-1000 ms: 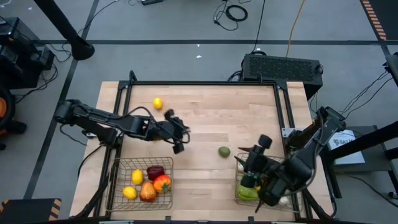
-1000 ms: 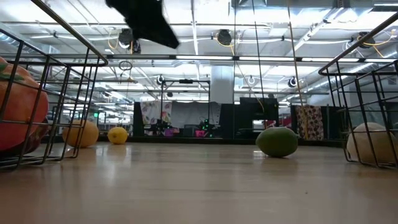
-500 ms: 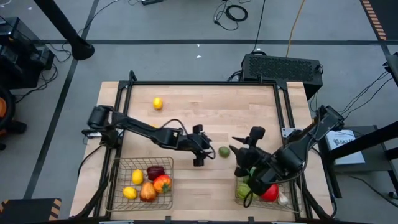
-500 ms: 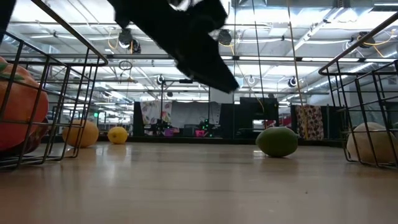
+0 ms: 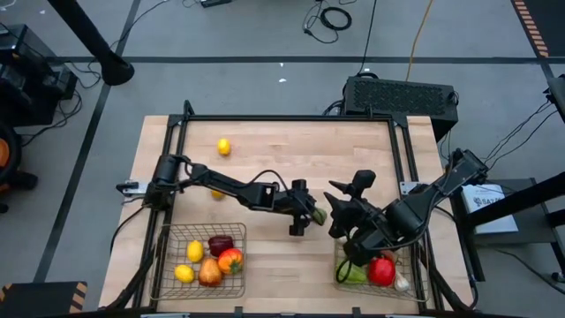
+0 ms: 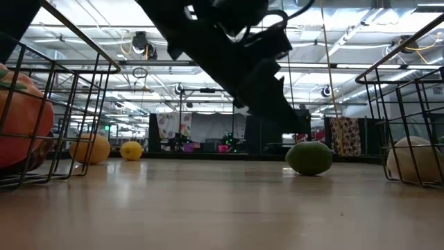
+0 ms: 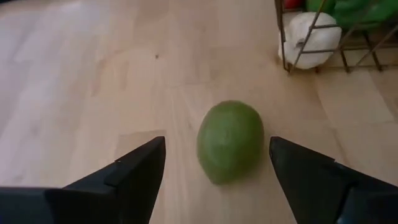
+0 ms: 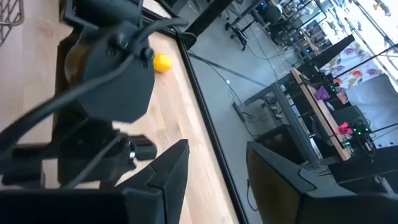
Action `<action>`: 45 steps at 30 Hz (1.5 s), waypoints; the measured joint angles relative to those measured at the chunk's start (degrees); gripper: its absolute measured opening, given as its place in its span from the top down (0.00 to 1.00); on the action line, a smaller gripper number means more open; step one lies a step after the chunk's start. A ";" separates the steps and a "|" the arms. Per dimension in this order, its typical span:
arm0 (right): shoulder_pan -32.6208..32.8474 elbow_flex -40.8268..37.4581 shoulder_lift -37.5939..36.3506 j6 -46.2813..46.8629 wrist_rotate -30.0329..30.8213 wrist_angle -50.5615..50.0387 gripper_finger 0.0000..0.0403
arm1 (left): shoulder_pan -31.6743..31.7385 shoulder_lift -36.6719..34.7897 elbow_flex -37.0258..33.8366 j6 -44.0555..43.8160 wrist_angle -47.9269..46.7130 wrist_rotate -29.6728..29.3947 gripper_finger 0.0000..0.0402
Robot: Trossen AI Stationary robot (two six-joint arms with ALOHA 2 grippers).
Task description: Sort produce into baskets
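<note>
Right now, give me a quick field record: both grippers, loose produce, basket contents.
left gripper: jaws open, straddling the loose oval green fruit, not closed on it
right gripper: jaws open and empty, raised beside the right wire-mesh basket
loose on the wooden table: the green fruit near the middle; small yellow lemon at the far left; another yellow piece partly hidden under the left arm
left wire-mesh basket: two lemons, dark red, orange-red and peach-coloured pieces
right wire-mesh basket: green pepper, red piece, white garlic bulb
</note>
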 joint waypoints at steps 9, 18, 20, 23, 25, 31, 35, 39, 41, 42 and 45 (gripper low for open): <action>-0.19 -0.01 0.00 1.39 -3.08 -0.09 0.62 | 0.50 3.64 0.57 1.84 4.57 5.15 0.26; -0.17 -0.04 0.00 2.19 -6.34 -0.03 0.62 | 0.62 5.20 0.57 4.63 7.61 5.53 0.26; -0.17 -0.04 0.00 2.20 -6.55 0.17 0.62 | 0.80 5.94 0.54 4.97 7.36 5.59 0.26; -0.17 -0.04 0.00 2.20 -7.22 0.29 0.62 | 1.13 6.77 0.52 5.03 7.98 5.61 0.26; -0.17 -0.04 0.00 2.28 -7.64 0.29 0.62 | 1.16 6.80 0.52 5.52 8.03 5.58 0.26; -0.17 -0.04 0.00 2.35 -7.63 0.29 0.62 | 1.11 6.80 0.52 6.09 8.48 6.01 0.30; -0.17 -0.04 0.00 2.36 -7.61 0.27 0.62 | 1.26 7.63 0.59 6.65 8.29 7.22 0.35; -0.17 -0.04 0.00 2.35 -7.61 0.27 0.62 | 1.33 7.84 0.47 7.96 7.73 6.84 0.41; -0.17 -0.04 0.00 2.37 -7.61 0.27 0.62 | 1.34 7.64 0.52 8.03 8.06 6.41 0.44; -0.17 -0.04 0.00 2.35 -7.61 0.27 0.62 | 1.33 7.30 0.50 8.02 7.85 6.25 0.45; -0.17 -0.04 0.00 2.39 -7.59 0.24 0.62 | 1.33 6.45 0.48 8.03 8.74 5.74 0.47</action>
